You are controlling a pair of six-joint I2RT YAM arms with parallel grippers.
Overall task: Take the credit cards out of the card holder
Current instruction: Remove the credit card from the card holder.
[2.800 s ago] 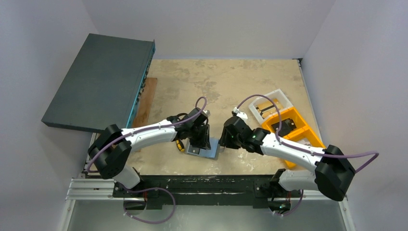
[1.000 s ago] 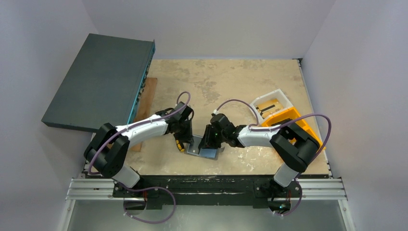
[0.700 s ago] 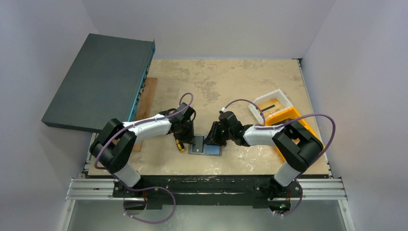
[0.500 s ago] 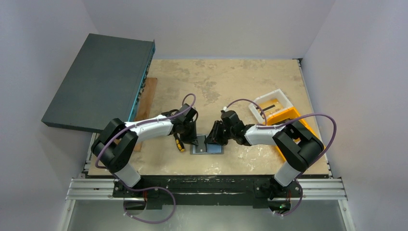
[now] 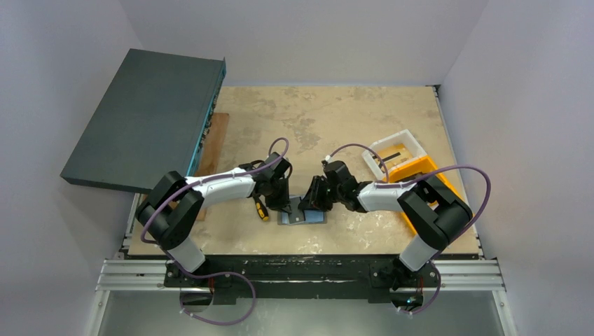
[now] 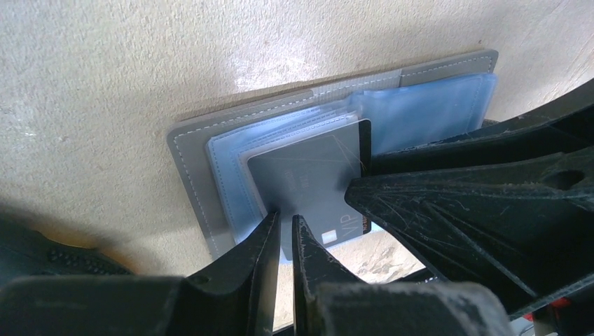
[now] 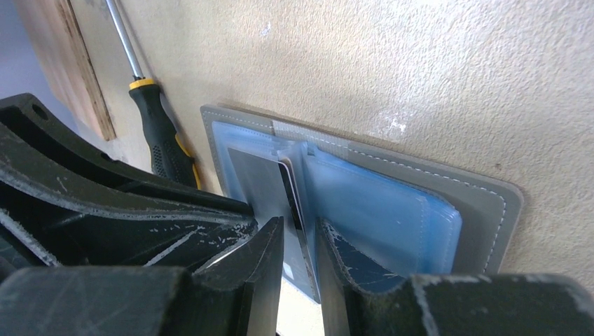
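Top external view shows our 2 arms meeting over the card holder (image 5: 303, 213), which lies open on the table (image 5: 336, 119) beside a screwdriver (image 5: 260, 208), our left gripper (image 6: 284, 227) nearly closed at a grey card (image 6: 312, 185), our right gripper (image 7: 300, 234) narrowly pinching that card's edge.

Left of card holder (image 5: 302, 212): the screwdriver (image 5: 260, 208) lies just beside, and the left pincer (image 5: 283, 204) blocks that side.
Right of it: right pincer (image 5: 309, 204) stands there.
Far counter (image 5: 329, 112): bare surface.
Right edge: orange bins (image 5: 415, 171).
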